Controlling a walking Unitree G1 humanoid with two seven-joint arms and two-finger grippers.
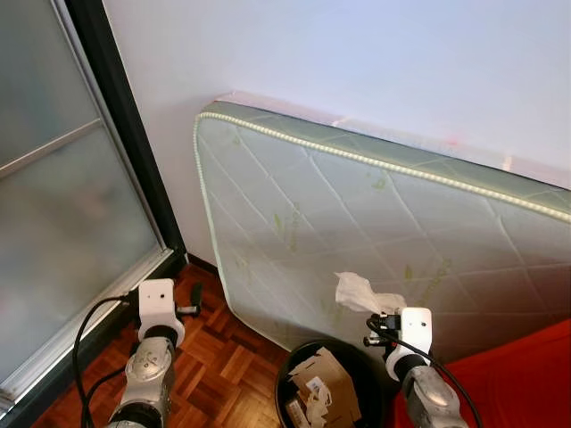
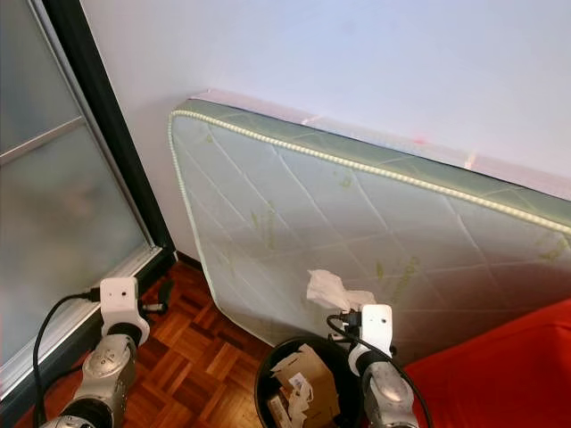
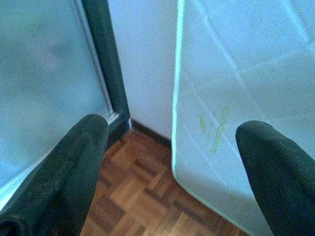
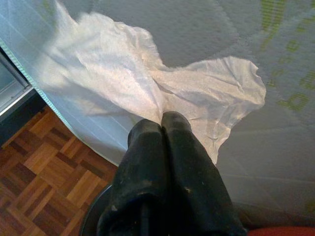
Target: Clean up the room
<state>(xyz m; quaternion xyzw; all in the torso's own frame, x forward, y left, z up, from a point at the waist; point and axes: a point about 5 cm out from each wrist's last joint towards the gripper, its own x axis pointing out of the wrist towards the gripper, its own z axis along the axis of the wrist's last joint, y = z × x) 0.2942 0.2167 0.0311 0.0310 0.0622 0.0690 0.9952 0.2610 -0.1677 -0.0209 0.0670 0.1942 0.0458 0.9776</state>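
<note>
- Right gripper (image 4: 165, 123): fingers pressed together, pinching one crumpled tissue (image 1: 357, 292), lower centre of the frame.
- One black bin (image 1: 290, 379), already holding cardboard scraps (image 1: 323, 385), sits directly below and slightly left of the tissue; release likely next.
- Left gripper (image 3: 172, 147): spread, empty, lower left, farther from the bin.
- One mattress (image 1: 357, 223) leans on the wall behind.

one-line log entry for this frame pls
right claw: shut on tissue, held above bin | left claw: open, moving | bin: cardboard scraps inside | next: likely drop tissue in bin
</note>
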